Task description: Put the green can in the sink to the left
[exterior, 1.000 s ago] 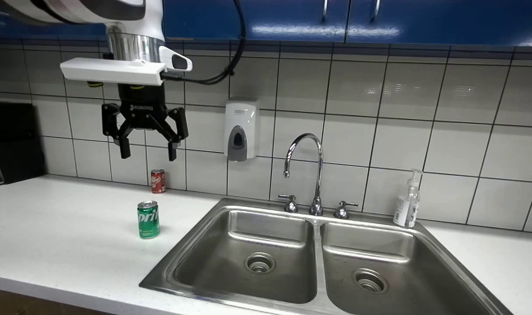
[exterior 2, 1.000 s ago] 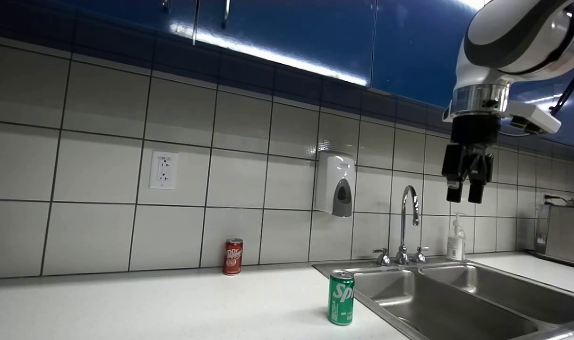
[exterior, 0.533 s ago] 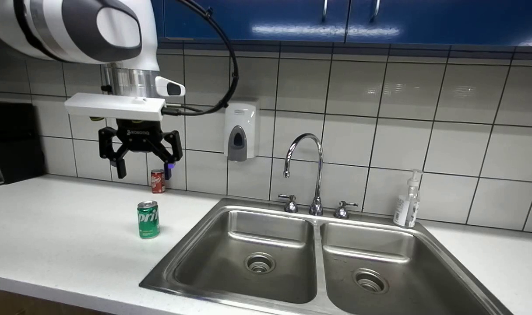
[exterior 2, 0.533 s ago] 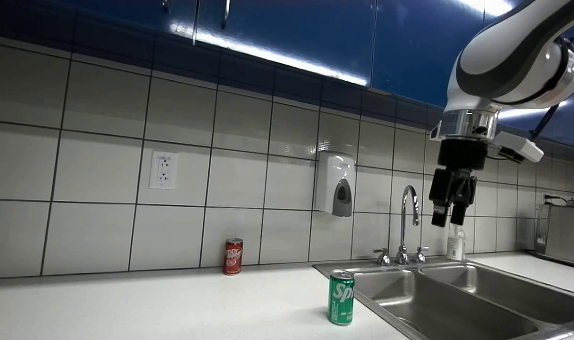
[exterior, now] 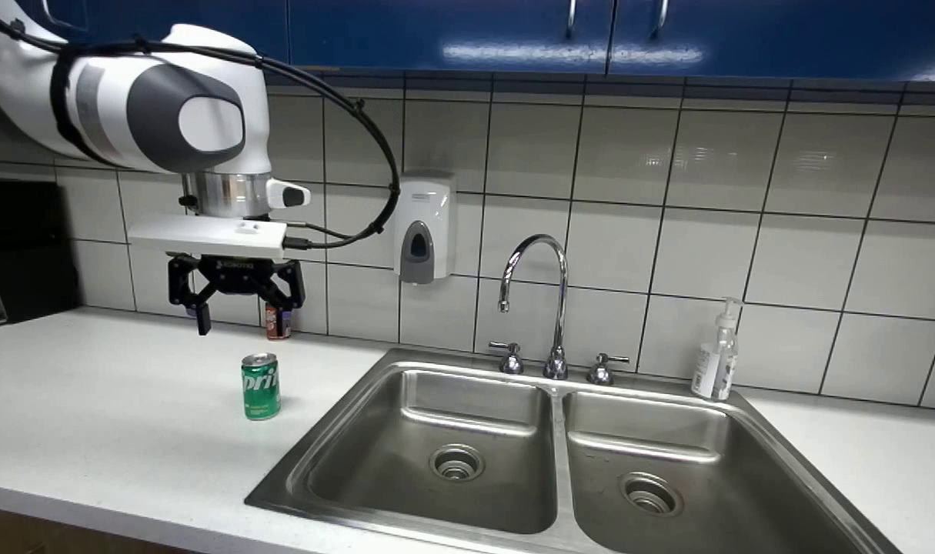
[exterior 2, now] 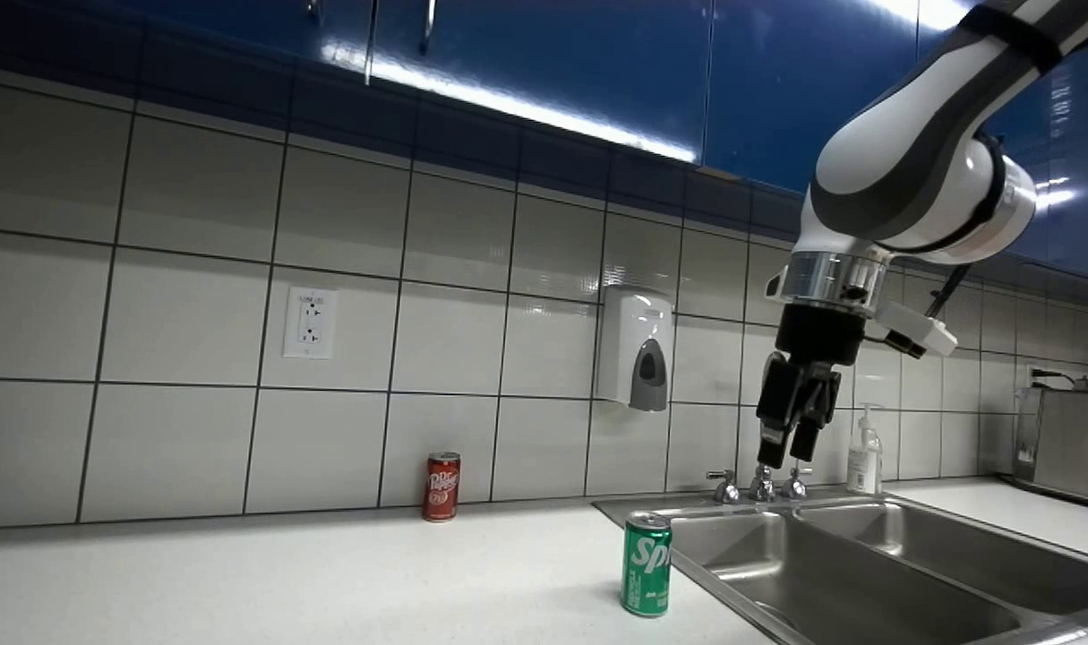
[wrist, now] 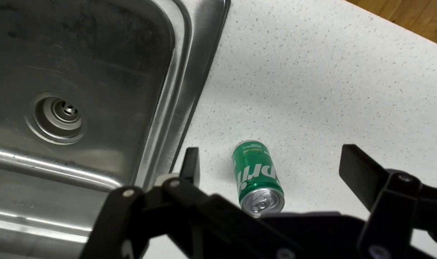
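The green can [exterior: 261, 387] stands upright on the white counter beside the sink's edge; it also shows in an exterior view [exterior 2: 646, 566]. The sink to the left [exterior: 382, 469] is the steel basin next to the can, with a round drain; it also shows in the wrist view [wrist: 110, 82]. My gripper [exterior: 242, 329] is open and empty, above the counter and higher than the can; it also shows in an exterior view [exterior 2: 787, 459]. In the wrist view the can [wrist: 255, 169] appears between the spread fingers [wrist: 362, 172], nearer the left one, untouched. The gripper body hides a little of its top edge.
A red can [exterior 2: 442, 486] stands by the tiled wall. The faucet [exterior: 557, 323] rises behind the divider, and the right basin [exterior: 644, 431] lies beyond it. A soap bottle [exterior: 716, 362] stands at the back corner. A dispenser [exterior: 425, 231] hangs on the wall.
My gripper has come down, staying open, and has moved closer to the green can. The arm follows it. Both cans have not moved.
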Robot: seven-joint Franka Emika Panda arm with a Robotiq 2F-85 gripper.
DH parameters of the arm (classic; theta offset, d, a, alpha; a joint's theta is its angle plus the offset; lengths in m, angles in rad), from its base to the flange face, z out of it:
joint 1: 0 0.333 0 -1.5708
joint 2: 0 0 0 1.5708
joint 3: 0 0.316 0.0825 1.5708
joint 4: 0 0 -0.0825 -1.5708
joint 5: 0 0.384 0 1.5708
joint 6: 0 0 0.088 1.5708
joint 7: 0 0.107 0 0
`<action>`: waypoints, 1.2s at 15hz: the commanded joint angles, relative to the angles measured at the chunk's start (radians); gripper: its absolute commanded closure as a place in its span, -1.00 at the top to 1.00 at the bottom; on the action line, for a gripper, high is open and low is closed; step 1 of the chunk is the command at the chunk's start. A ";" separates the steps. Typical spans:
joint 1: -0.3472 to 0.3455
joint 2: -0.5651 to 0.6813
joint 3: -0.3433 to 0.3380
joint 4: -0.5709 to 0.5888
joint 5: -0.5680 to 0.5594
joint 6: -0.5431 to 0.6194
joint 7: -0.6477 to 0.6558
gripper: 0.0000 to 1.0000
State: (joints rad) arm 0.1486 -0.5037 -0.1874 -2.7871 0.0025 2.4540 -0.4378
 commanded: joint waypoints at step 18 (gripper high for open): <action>0.076 0.457 0.058 0.039 0.260 0.445 -0.285 1.00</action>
State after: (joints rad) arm 0.2301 -0.1115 -0.1649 -2.7806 0.1937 2.8415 -0.6684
